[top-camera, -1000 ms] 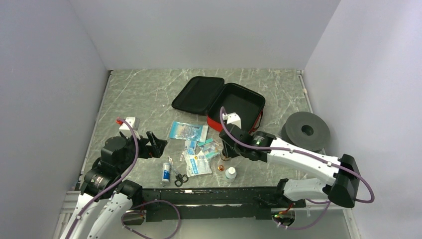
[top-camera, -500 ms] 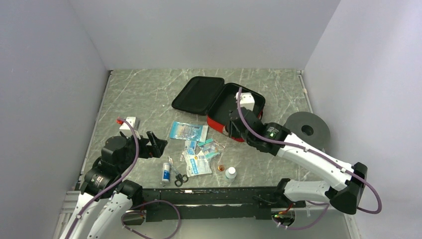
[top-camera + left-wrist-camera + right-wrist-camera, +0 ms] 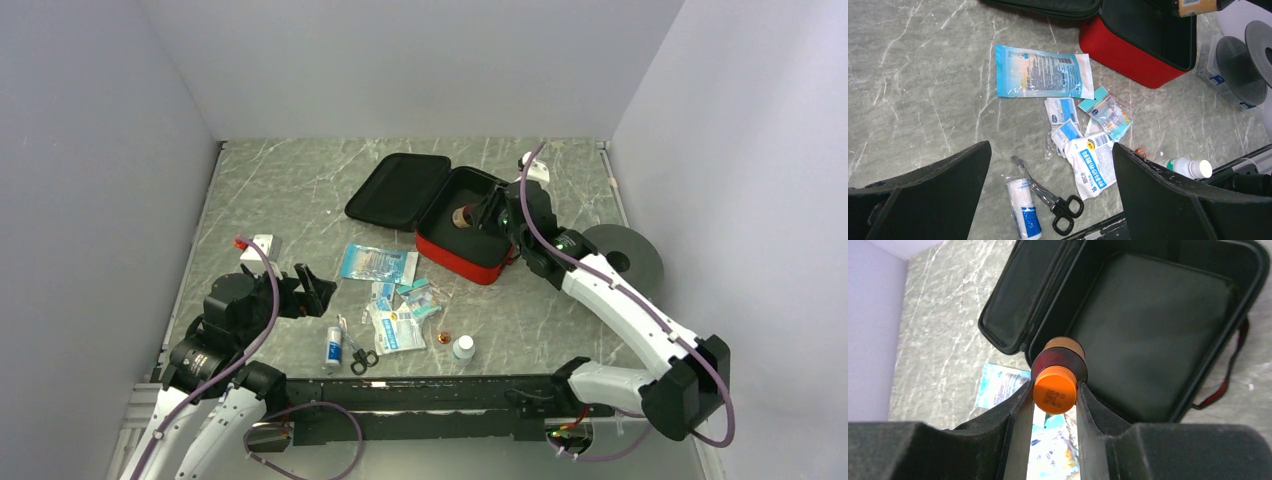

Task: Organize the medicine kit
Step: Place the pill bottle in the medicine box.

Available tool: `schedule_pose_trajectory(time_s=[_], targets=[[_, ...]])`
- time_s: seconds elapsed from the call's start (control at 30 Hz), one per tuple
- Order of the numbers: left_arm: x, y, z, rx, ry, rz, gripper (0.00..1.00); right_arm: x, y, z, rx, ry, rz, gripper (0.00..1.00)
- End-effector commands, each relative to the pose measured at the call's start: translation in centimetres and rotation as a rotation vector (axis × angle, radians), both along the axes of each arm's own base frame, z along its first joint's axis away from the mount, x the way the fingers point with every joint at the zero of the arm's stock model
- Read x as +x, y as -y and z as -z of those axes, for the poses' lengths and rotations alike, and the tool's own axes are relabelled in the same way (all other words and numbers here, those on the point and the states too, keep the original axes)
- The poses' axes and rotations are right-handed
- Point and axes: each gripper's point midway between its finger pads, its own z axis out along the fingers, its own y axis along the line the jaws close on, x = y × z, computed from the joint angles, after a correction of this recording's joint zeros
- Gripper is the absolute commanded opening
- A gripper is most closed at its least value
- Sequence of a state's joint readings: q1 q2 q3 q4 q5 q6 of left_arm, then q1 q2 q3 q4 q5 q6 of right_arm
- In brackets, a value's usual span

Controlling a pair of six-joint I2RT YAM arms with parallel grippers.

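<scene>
Medicine kit [image 3: 462, 256] is lying wide open toward the back middle of the marble table [image 3: 290, 190], black lining up. Right gripper [image 3: 1054, 402] is clamped on an orange-capped brown bottle [image 3: 1057, 372] above its tray. The left gripper [image 3: 312, 287] hangs gaping and empty near the front.

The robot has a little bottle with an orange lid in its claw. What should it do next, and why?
Probably lower it a little and let go. The right claw grips the bottle above the open medicine kit. The kit's black inside looks bare, so the bottle seems ready to be set down there.
</scene>
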State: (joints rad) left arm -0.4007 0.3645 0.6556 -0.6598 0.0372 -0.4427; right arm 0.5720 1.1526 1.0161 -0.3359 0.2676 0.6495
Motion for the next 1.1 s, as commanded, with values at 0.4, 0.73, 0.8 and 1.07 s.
schedule_pose_trajectory(time_s=[0.4,0.73,0.8,1.07], targets=[[-0.1,0.6,-2.0,-0.038,0.05,0.029,0.99,3.2,-3.2,5.0,0.393,-0.095,-0.093,0.0],[-0.2,0.6,-2.1,-0.041,0.055,0.029,0.99,3.4,-4.6,8.8,0.547,-0.169,-0.102,0.0],[-0.2,0.6,-2.1,-0.04,0.054,0.03,0.99,3.5,-4.7,9.3,0.586,-0.171,-0.094,0.0],[-0.2,0.7,-2.1,-0.041,0.055,0.034,0.99,3.7,-4.7,11.4,0.659,-0.198,-0.042,0.0]])
